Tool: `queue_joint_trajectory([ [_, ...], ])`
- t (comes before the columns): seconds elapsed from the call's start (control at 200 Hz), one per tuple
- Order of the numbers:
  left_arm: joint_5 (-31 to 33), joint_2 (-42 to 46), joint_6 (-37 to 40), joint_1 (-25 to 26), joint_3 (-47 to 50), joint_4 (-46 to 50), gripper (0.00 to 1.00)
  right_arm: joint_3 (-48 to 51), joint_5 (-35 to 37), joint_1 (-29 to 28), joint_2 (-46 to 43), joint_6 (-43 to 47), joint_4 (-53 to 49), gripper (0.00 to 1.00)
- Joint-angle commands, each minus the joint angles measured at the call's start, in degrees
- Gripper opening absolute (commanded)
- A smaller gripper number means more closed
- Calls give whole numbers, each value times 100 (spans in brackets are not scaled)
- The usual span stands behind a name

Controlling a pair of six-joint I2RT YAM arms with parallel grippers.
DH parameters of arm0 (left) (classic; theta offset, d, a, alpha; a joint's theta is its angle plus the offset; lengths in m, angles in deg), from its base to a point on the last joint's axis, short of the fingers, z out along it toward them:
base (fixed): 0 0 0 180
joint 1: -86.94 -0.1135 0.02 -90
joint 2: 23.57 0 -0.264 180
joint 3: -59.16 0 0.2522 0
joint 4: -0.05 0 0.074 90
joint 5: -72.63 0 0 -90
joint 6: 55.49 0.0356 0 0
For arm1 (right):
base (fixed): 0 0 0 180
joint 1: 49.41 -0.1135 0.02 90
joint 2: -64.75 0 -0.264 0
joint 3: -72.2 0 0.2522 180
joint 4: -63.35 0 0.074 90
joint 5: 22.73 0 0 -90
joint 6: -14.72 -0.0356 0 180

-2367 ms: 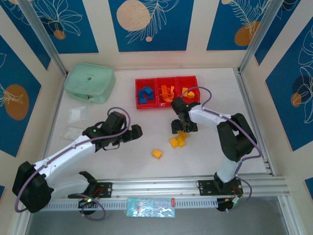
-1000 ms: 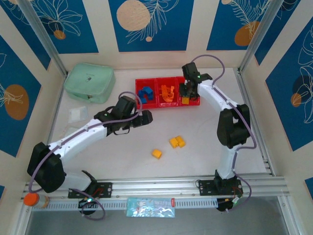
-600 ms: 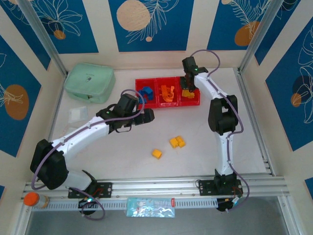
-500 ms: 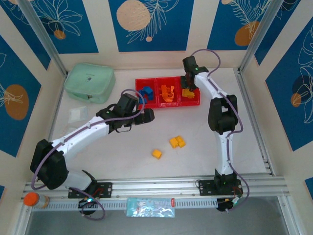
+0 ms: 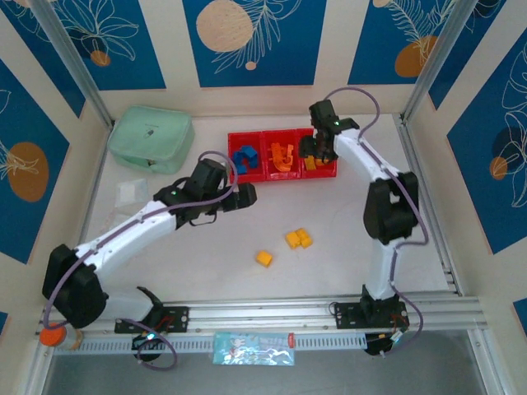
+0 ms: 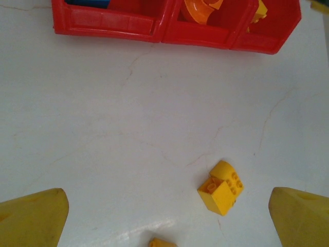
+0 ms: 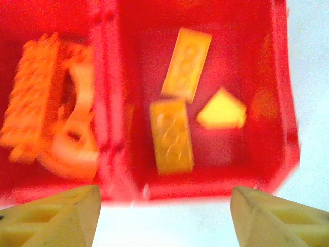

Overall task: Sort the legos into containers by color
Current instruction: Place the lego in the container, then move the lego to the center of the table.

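Yellow legos (image 7: 172, 135) number three in the containers (image 7: 110, 103); left hand (image 6: 168, 212), right hand (image 7: 164, 207) gape empty.

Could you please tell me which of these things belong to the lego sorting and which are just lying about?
Part of the job: red containers; blue legos; orange legos; binned yellow legos; loose yellow legos.
Just lying about: mint-green pouch; clear plastic bag.

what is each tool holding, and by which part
Nothing is held: left tool open above the white table, right tool open over the red plastic bin.
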Motion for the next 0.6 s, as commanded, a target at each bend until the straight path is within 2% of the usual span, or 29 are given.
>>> queue_joint_trajectory([
  [0.0, 61, 408, 11, -32, 289, 328, 99, 844, -354, -318, -855, -365, -123, 71],
  [0.335, 220, 1353, -358, -35, 1288, 563, 99, 3328, -538, -1283, -2472, -1040, -741, 75],
  [0.595, 301, 1680, -719, -38, 1790, 374, 99, 4494, -591, -2053, -2932, -1785, -1003, 76],
])
